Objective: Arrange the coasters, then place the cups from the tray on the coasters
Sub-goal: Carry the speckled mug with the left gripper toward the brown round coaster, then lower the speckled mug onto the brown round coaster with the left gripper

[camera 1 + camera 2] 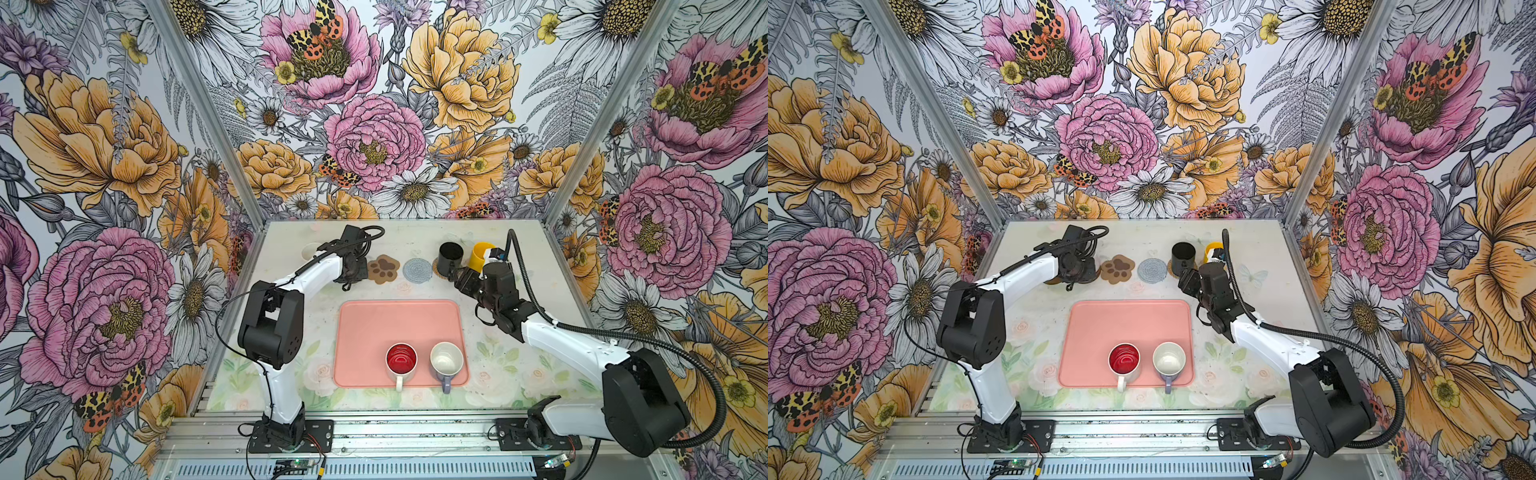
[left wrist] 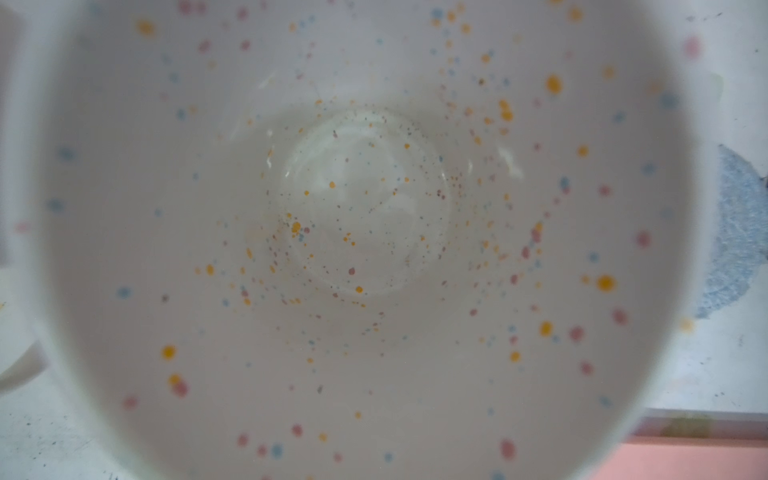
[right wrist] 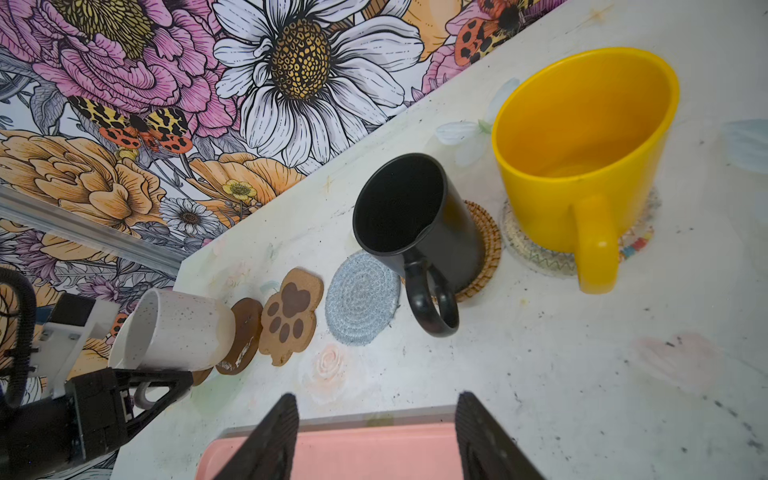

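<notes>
L gripper pinched on handle of speckled white mug. Mug upright over brown disc coaster at row end; can't tell if seated. R gripper spread, empty, near tray far edge. Red-inside mug and lavender mug on tray, handles twd arm bases. Judged: glazed ceramic, so stiff, heavyish, slick, chips easily. Take by handle or rim wall.
</notes>
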Motion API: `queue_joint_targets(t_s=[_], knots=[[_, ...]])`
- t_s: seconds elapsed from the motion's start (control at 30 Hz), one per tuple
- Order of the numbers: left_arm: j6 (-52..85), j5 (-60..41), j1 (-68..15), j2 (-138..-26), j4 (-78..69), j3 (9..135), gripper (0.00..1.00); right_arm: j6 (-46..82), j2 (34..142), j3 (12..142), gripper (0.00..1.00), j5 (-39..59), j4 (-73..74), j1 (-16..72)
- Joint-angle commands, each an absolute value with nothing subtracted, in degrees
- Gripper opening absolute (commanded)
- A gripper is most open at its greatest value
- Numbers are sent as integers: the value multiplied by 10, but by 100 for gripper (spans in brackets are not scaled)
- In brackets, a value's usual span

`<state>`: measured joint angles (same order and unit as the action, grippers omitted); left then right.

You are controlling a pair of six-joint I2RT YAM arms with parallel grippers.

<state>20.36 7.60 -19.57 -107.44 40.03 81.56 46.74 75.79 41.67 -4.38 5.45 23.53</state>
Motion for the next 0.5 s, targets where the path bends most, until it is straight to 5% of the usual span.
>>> queue_joint_targets(t_s=[0.0,0.47], knots=[[194,70,-187,-1070,357,841,0,470,756,417,62,-42,58,230],[190,76,-173,-1091,357,846,0,471,763,420,63,-38,58,229]])
